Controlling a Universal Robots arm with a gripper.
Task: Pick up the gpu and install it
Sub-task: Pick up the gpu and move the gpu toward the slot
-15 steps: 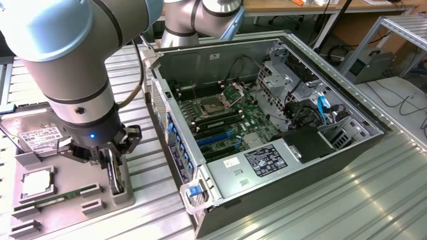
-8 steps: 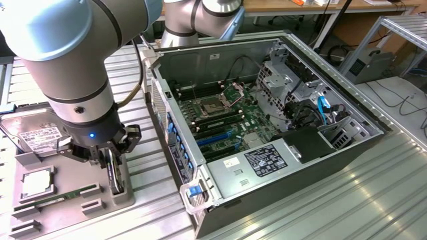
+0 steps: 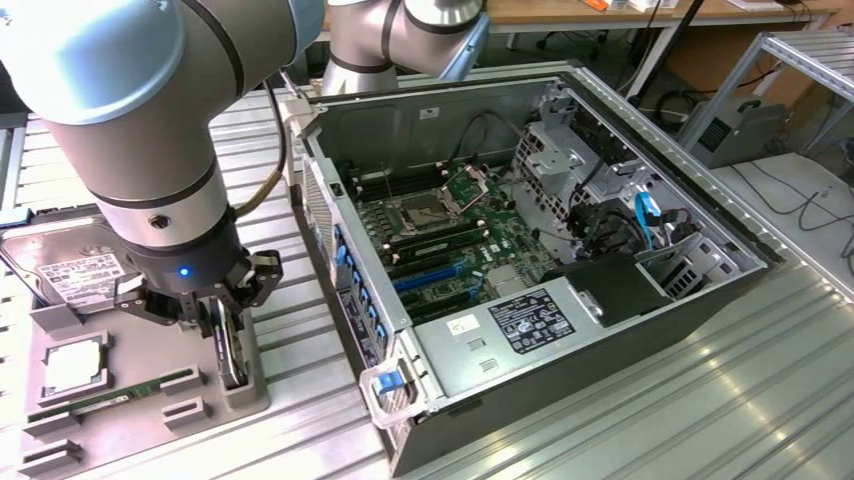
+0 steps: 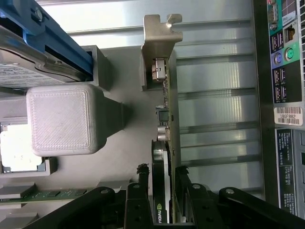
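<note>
The gpu (image 3: 231, 352) stands on its edge in a slot of the grey tray (image 3: 256, 398), at the exterior view's left. My gripper (image 3: 227, 335) reaches straight down over it. In the wrist view the gpu (image 4: 167, 119) runs edge-on, its black shroud on one side, its circuit board on the other, and its silver end bracket (image 4: 160, 43) at the far end. My gripper (image 4: 163, 183) has one black finger (image 4: 143, 191) against each face of the card, still open around it. The card still rests in the tray.
The open computer case (image 3: 667, 215) lies beside the tray, with its motherboard (image 3: 454, 235) and blue card slots (image 3: 430, 275) exposed. In the tray lie a hard drive (image 3: 74, 270), a processor (image 3: 74, 365) and a green RAM stick (image 3: 114, 397). A grey tray post (image 4: 62, 119) stands near the card.
</note>
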